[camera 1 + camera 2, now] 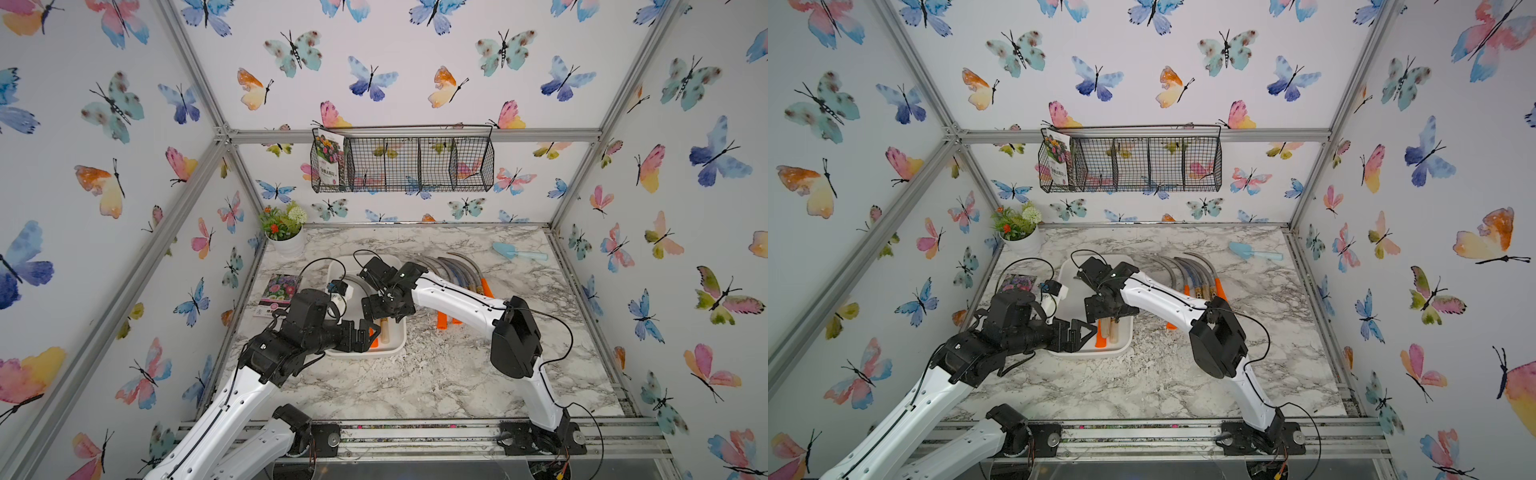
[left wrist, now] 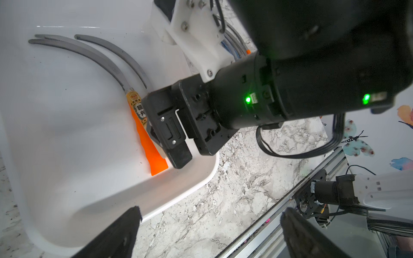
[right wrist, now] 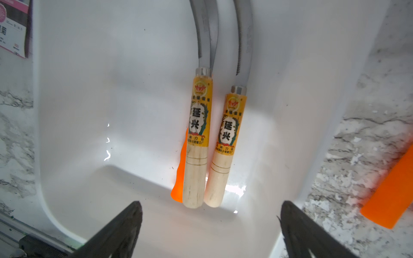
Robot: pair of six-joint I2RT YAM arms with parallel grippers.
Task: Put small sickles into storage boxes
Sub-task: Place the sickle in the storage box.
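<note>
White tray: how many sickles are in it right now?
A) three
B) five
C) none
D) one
A: the right wrist view shows two wooden-handled sickles lying side by side in the tray, with an orange-handled sickle partly under one of them.

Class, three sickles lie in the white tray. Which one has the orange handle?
The sickle partly hidden by a wooden-handled neighbour; the other two in the tray have pale wooden handles.
</note>
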